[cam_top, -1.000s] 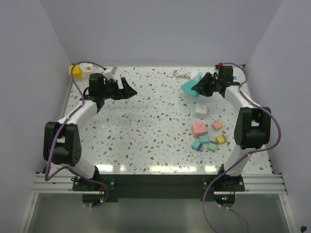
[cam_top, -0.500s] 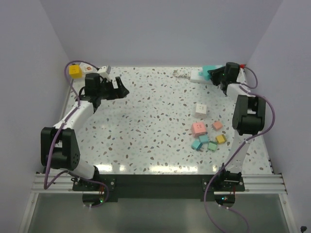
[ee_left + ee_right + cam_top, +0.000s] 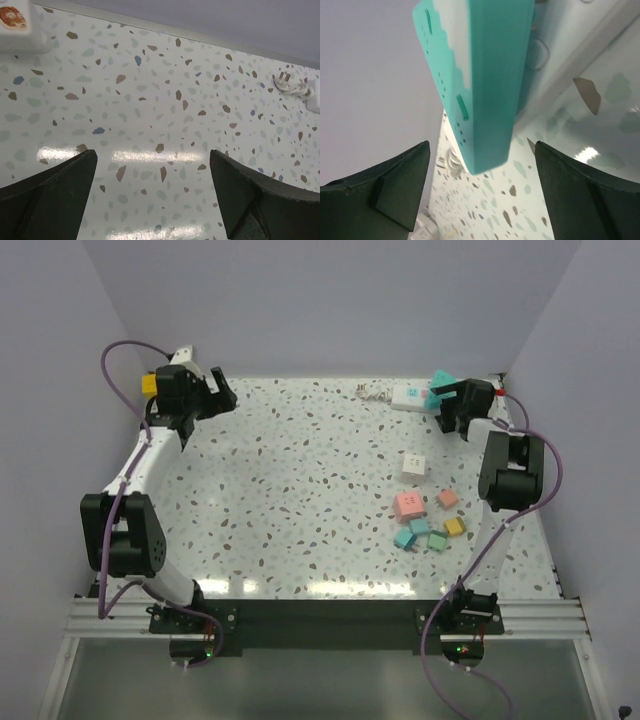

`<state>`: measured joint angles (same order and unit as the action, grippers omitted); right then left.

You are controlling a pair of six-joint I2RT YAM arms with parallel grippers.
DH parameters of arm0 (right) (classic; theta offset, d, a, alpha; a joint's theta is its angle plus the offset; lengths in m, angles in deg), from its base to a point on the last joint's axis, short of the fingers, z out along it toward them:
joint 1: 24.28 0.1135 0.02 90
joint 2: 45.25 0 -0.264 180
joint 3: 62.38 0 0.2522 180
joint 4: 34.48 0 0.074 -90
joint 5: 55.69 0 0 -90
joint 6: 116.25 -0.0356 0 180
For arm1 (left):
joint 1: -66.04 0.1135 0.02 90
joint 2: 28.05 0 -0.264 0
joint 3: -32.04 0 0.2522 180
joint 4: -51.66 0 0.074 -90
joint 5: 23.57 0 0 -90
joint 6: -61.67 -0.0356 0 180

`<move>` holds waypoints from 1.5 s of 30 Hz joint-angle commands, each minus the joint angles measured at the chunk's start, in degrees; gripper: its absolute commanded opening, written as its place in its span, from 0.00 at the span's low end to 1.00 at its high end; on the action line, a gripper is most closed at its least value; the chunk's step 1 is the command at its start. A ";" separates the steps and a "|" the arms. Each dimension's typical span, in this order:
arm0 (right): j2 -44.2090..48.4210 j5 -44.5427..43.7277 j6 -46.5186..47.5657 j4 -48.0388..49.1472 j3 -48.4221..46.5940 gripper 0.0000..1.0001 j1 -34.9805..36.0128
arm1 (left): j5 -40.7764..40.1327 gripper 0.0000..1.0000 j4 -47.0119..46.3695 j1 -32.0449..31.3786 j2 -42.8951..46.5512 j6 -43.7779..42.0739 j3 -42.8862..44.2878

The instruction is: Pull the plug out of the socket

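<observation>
Where lilac walls (image 3: 300, 300) meet, speckled table (image 3: 300, 490), socket (image 3: 408, 395)

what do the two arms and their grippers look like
The left arm and right arm have white links, black joints and black bases, each trailed by a looping purple cable. The left gripper and right gripper have broad matte-black wedge-shaped jaws.

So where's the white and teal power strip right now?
In the overhead view the power strip is at the far edge of the table, on the right, between the right tool and a small white plug.
</observation>
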<state>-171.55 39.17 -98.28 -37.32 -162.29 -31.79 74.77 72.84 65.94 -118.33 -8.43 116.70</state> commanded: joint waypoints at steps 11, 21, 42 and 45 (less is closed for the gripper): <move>19.24 9.54 14.18 -23.55 3.18 0.98 1.00 | -15.89 1.00 3.83 6.95 -14.12 2.43 19.70; 25.13 16.67 32.37 -29.46 6.52 0.98 10.20 | -17.84 1.00 7.46 8.71 -35.39 -2.23 42.22; 22.50 22.12 37.14 -32.98 5.47 0.97 13.66 | -19.77 1.00 -6.52 8.71 -47.00 -13.13 44.16; 21.97 23.26 36.79 -31.84 5.99 0.95 13.66 | -20.99 1.00 -11.27 8.71 -48.14 -13.40 44.42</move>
<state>-149.01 59.63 -62.19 -70.46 -155.51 -18.21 55.91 70.89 74.00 -166.13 -20.12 160.54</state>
